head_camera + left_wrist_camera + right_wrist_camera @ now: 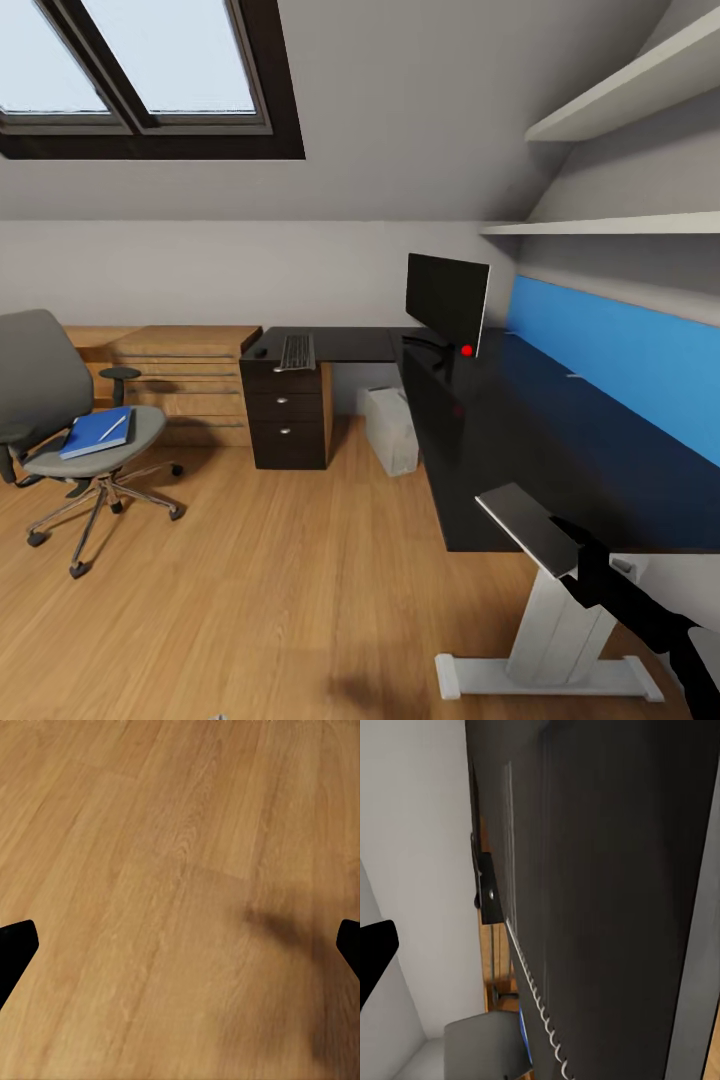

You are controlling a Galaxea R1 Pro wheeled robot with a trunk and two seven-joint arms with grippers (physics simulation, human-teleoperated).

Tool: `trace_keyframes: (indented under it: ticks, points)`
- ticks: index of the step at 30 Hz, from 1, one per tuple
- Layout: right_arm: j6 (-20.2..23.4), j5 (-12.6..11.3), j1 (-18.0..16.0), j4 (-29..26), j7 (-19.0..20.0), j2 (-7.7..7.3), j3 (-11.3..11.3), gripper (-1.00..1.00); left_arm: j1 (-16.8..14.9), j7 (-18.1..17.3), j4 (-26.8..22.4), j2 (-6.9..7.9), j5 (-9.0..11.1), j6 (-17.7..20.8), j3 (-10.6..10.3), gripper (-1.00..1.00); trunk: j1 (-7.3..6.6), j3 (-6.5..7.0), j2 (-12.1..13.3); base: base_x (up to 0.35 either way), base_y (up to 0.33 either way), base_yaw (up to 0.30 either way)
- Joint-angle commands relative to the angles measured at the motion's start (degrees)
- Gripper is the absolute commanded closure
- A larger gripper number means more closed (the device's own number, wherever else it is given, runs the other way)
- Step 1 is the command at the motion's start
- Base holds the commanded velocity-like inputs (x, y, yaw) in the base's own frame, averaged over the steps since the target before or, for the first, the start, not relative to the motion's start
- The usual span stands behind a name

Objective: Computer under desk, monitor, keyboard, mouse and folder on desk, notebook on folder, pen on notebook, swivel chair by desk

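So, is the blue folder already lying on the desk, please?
No, the folder lies on the chair seat, apart from the desk.

Head view: high, wide, facing desk [560, 440] and chair [70, 420].
Left wrist view: close, facing floor [172, 870].
Right wrist view: very close along notebook [607, 892]; chair [484, 1046] shared.

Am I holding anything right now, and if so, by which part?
The right gripper appears to hold the spiral-bound notebook by the end nearest the robot. The left gripper is open over the wooden floor, holding nothing.
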Motion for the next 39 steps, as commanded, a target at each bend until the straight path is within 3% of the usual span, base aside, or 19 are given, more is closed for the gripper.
trace_keyframes:
  ticks: [1,8,9,19,31,36,39]
  points:
    - [0.3,0.3,0.0,0.0,0.3,0.01,-0.1,-1.00,0.0,0.3,-0.1,0.08,0.6,-0.3,-0.2,-1.00,0.00,-0.04,0.0,0.004,0.001,0.000]
    - [0.3,0.3,0.0,0.0,0.2,0.01,-0.1,-1.00,0.0,0.3,-0.1,0.10,0.6,-0.3,-0.2,-1.00,0.00,-0.04,0.0,0.001,0.000,0.000]
    - [0.3,0.3,0.0,0.0,0.2,0.01,-0.1,1.00,0.0,0.3,-0.1,0.11,0.6,-0.3,-0.2,-1.00,0.00,-0.04,0.0,0.000,0.000,0.000]
    - [0.4,0.3,0.0,0.0,-0.3,0.01,-0.1,1.00,0.0,0.3,-0.1,0.11,0.6,-0.3,-0.2,-1.00,0.00,-0.04,0.0,0.000,0.000,0.000]
    - [0.2,0.2,0.0,-0.7,0.1,0.43,0.1,1.00,0.0,0.4,-0.1,0.05,0.5,-0.3,-0.2,-1.00,-2.64,2.11,4.8,0.000,0.000,0.000]
    - [0.2,0.3,0.0,-3.9,0.8,1.59,0.4,1.00,0.0,0.4,-0.1,0.09,0.5,-0.3,-0.2,-1.00,-3.74,3.01,6.8,0.000,0.000,0.000]
    - [0.2,0.4,0.0,-6.6,0.9,3.39,0.6,1.00,0.0,0.4,-0.1,0.10,0.6,-0.3,-0.2,-1.00,-4.40,3.55,8.0,0.000,0.000,0.000]
